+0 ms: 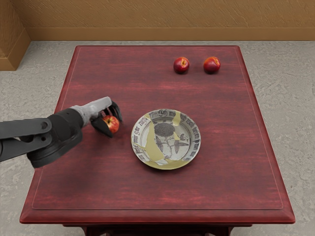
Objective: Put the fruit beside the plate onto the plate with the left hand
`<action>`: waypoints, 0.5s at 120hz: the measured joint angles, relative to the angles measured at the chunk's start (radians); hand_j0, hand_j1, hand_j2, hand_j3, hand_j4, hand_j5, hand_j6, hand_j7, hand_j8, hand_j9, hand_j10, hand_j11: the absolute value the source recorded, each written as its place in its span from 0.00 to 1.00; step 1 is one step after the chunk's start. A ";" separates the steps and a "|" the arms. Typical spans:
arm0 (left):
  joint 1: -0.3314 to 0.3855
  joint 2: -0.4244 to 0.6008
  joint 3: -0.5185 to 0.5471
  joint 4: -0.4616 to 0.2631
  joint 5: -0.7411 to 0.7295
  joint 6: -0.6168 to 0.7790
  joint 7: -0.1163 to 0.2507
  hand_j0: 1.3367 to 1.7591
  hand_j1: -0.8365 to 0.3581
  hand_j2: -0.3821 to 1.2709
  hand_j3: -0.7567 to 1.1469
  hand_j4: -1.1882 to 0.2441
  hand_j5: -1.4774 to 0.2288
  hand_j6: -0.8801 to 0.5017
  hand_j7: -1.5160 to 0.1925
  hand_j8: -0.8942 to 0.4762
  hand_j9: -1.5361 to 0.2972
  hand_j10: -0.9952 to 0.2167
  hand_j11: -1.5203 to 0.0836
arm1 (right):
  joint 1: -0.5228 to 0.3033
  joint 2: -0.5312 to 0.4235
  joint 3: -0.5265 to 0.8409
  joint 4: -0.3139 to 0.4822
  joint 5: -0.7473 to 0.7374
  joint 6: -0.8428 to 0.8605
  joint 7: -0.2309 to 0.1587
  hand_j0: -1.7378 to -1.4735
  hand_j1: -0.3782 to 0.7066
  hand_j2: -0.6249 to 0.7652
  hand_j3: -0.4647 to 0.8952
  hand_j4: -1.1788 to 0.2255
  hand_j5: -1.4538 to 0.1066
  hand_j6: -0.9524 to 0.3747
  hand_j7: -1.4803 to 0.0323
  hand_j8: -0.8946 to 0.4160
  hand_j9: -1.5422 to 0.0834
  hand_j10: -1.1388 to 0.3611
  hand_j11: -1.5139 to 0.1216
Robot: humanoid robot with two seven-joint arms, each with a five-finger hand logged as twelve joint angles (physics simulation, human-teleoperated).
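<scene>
Curling its dark fingers round the small red fruit (112, 123) left of centre, the left hand (106, 121) looks mid-grasp; next, lift and carry rightward onto the patterned ceramic plate (142, 149).

Head view looks down at a slant, taking in the whole table (147, 78).
</scene>
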 joint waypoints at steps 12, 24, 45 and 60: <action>0.036 0.025 -0.095 0.010 -0.010 0.000 0.000 0.75 0.49 0.34 0.40 0.38 0.31 0.33 0.35 0.38 0.34 0.40 0.38 | 0.000 0.000 0.000 0.000 0.000 0.000 0.000 0.30 0.05 0.45 0.34 0.83 0.92 0.70 0.96 0.67 0.93 0.75 0.91; 0.053 0.039 -0.206 0.015 -0.064 0.000 0.001 0.75 0.49 0.34 0.40 0.38 0.32 0.33 0.35 0.38 0.34 0.40 0.39 | 0.000 0.000 0.000 0.000 0.000 0.000 0.000 0.30 0.05 0.45 0.34 0.83 0.92 0.70 0.96 0.67 0.93 0.75 0.91; 0.041 0.017 -0.328 0.017 -0.213 -0.040 0.000 0.75 0.47 0.36 0.40 0.38 0.33 0.34 0.36 0.38 0.35 0.41 0.39 | 0.000 0.000 0.000 0.000 0.000 0.000 0.000 0.30 0.05 0.45 0.34 0.83 0.92 0.70 0.96 0.67 0.93 0.75 0.91; 0.043 0.013 -0.391 0.017 -0.334 -0.209 0.001 0.75 0.46 0.37 0.40 0.38 0.33 0.34 0.36 0.38 0.35 0.41 0.40 | 0.000 0.000 0.000 0.000 0.000 0.000 0.000 0.30 0.05 0.45 0.34 0.83 0.92 0.70 0.96 0.67 0.93 0.75 0.91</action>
